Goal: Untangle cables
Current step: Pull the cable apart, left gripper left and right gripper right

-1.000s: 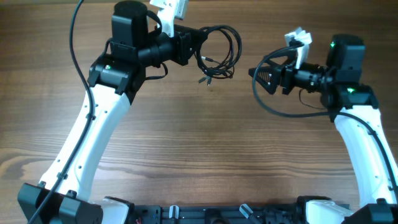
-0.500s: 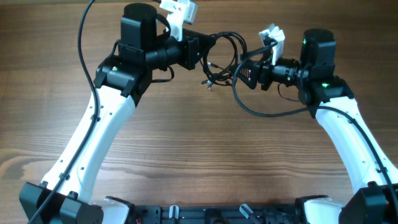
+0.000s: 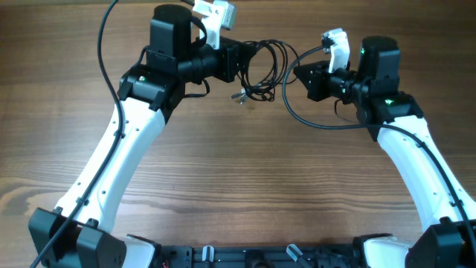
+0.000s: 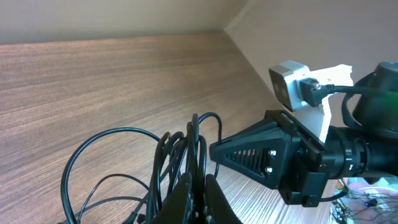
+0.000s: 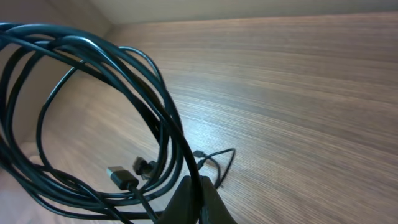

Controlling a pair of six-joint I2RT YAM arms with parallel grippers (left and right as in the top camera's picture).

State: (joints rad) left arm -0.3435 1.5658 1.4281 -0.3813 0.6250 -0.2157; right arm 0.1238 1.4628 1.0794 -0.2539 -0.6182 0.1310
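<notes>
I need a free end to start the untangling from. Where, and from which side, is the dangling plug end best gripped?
Likely the thin cord just behind the plug, approached from the robot's side: that end sticks out clear of the coil, whose flanks the left gripper and right gripper occupy.

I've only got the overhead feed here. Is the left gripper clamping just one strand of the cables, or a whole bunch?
Observer: Just one strand. In the left wrist view the left gripper is shut on one strand of the cables, pressed between its fingers.
Operator: And the right gripper, is it on them too?
Observer: It looks so. In the right wrist view the right gripper is shut, and a single strand runs down into its fingertips.
</notes>
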